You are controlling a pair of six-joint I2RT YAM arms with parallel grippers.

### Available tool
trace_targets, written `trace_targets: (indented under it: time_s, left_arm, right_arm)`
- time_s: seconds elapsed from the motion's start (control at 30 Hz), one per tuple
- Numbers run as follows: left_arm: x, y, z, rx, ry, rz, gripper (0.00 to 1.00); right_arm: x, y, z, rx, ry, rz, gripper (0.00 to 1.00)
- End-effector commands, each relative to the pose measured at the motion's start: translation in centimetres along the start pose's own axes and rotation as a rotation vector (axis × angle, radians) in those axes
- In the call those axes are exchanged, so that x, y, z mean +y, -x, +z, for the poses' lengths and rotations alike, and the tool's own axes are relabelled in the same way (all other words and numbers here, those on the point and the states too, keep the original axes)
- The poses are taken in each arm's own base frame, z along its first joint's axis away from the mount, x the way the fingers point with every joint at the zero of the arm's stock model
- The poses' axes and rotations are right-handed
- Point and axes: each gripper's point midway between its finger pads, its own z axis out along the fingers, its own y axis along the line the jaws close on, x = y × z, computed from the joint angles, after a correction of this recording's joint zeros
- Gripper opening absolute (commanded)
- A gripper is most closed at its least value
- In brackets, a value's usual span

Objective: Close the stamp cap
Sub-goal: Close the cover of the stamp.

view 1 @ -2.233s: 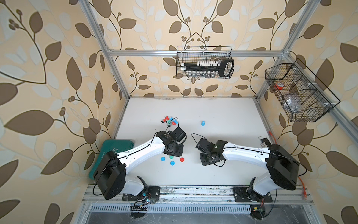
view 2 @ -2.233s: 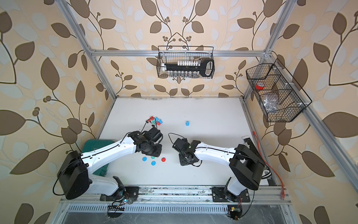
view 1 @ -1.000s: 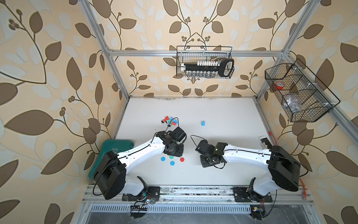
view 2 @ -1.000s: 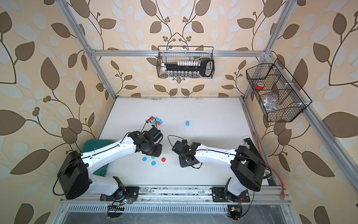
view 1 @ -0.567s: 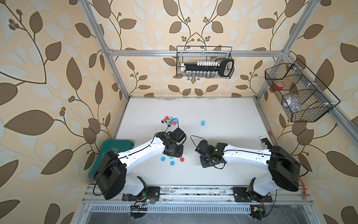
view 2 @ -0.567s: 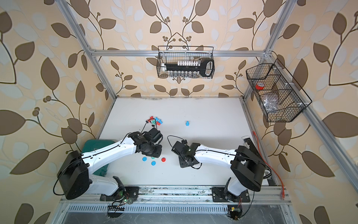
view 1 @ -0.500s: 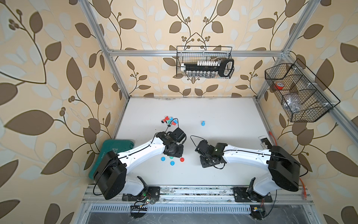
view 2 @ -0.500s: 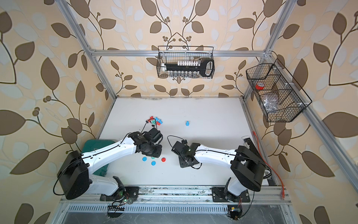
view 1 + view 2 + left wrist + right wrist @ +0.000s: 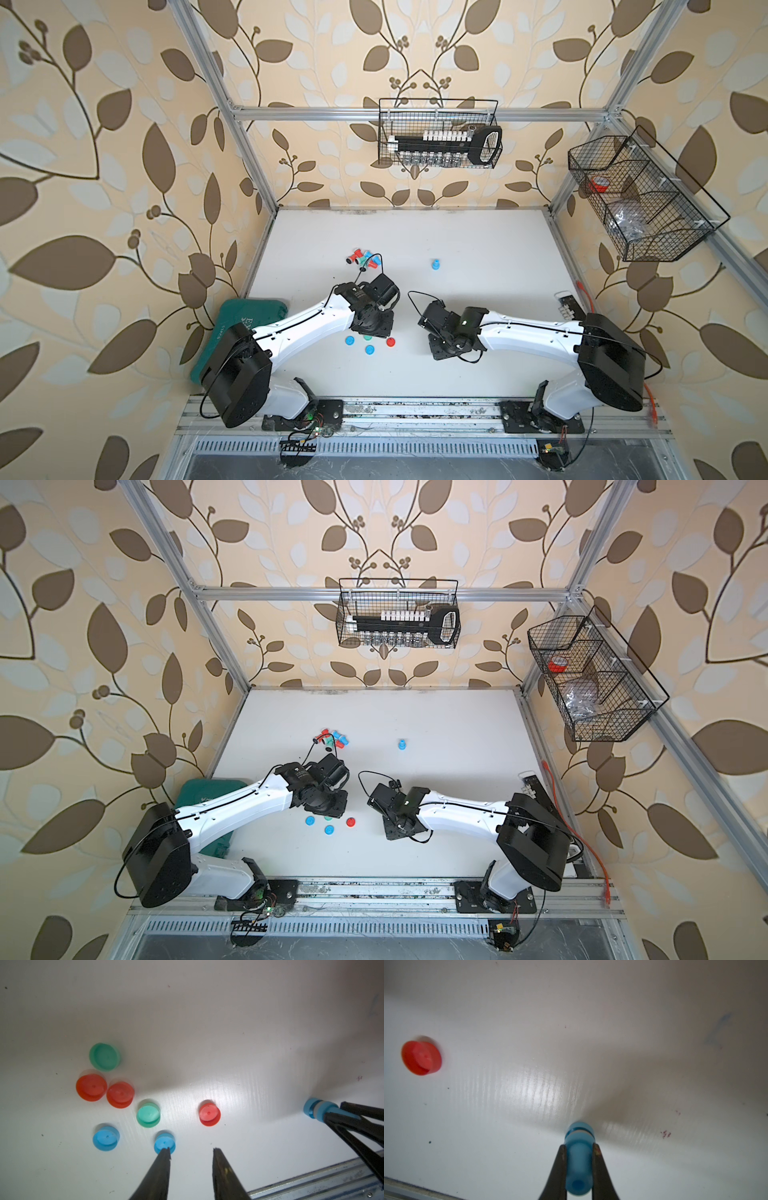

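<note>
The right tool (image 9: 579, 1147) pinches a smooth, cylindrical blue plastic stamp (image 9: 578, 1136).

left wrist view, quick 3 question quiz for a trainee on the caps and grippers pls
1. Pick one: the stamp in the right gripper is A red, B blue, C green.
2. True or false: the left gripper is shut.
3. Count: how many red caps lie on the table in the left wrist view?
Key: 1 B. 2 false, its jaws stand apart with nothing between them. 3 three.
</note>
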Motion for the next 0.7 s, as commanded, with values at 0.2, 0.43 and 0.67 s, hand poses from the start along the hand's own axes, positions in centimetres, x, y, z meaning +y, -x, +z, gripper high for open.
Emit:
trace_targets:
  time_s: [0.2,0.43,0.67]
  left_arm:
    - [0.41,0.13,-0.2,-0.009,0.0,-0.027,0.37]
    - [0.47,0.11,-0.18,-0.009,0.002,-0.029,0.37]
    - [0.53,-0.01,-0.06,-0.006,0.004,-0.031,0.37]
  right_arm:
    - [0.08,-0.36,-0.04,0.0,-0.007,-0.004,0.0]
    - [-0.07,-0.73,0.37,0.012,-0.012,0.003,0.0]
    - [-0.23,-0.98,0.62,0.02,-0.018,0.004,0.0]
